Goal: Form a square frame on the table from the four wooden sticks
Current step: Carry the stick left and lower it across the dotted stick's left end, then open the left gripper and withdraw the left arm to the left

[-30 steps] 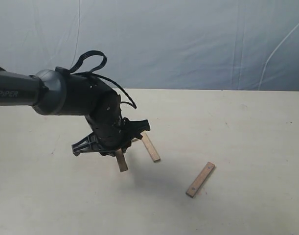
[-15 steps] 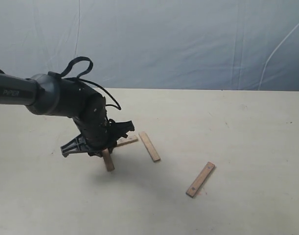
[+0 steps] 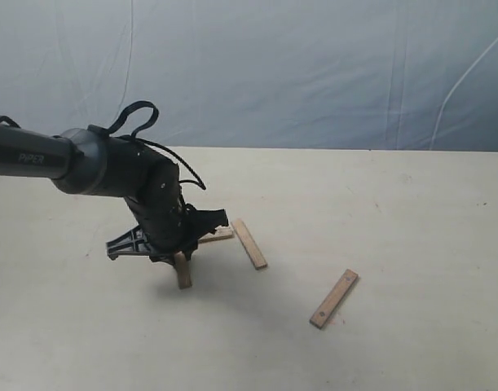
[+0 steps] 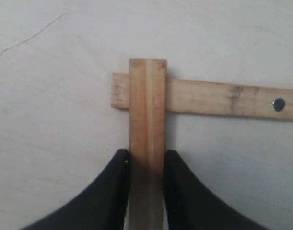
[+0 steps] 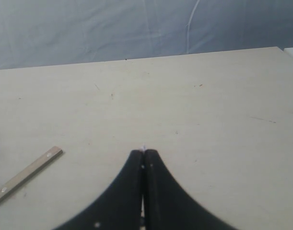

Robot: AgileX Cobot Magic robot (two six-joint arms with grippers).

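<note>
My left gripper (image 3: 179, 257) is shut on one wooden stick (image 3: 182, 272), held low over the table (image 3: 395, 212). In the left wrist view that held stick (image 4: 147, 110) runs out between the black fingers (image 4: 115, 191) of the left gripper (image 4: 147, 158), and its far end crosses over the end of a second stick (image 4: 223, 99) with a small dark mark. That second stick (image 3: 217, 235) is partly hidden behind the gripper. A third stick (image 3: 250, 243) lies just right of it. The fourth stick (image 3: 333, 298) (image 5: 26, 174) lies apart, further right. My right gripper (image 5: 144, 152) is shut on nothing, above bare table.
A grey-blue cloth backdrop (image 3: 314, 73) hangs behind the table's far edge. The black left arm (image 3: 37, 159) reaches in from the left. The right arm does not show in the exterior view.
My left gripper has carried its stick to the left and lower, then settled so the stick's end lies across the end of the marked stick. The other sticks have not moved.
</note>
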